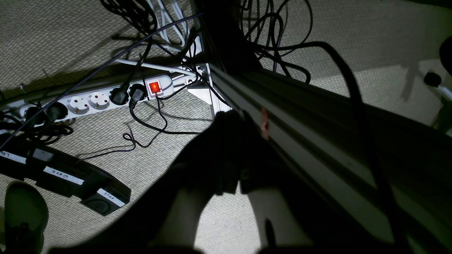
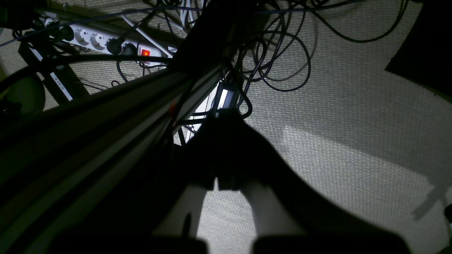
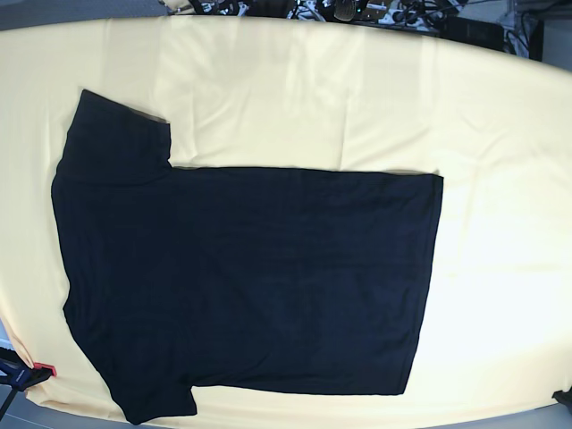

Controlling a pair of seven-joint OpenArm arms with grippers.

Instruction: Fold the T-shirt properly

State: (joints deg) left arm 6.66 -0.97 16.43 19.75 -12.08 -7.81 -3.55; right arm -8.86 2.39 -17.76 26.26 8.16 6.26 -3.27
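The black T-shirt (image 3: 250, 277) lies flat, plain side up, on the pale yellow tablecloth (image 3: 357, 98). Its sleeves are at the left and its hem is at the right. No print shows. Neither gripper appears in the base view. In the left wrist view my left gripper (image 1: 240, 180) hangs beside an aluminium frame rail (image 1: 317, 141), above the carpet. Its dark fingertips are together and hold nothing. In the right wrist view my right gripper (image 2: 216, 183) hangs the same way, shut and empty. The shirt shows in neither wrist view.
A white power strip (image 1: 95, 100) with a lit red switch and several tangled cables (image 1: 268, 38) lie on the carpet. A black pedal box (image 1: 70, 180) labelled ZERO and STOP and a shoe (image 1: 24, 215) are at the left. Clutter lines the table's far edge (image 3: 375, 13).
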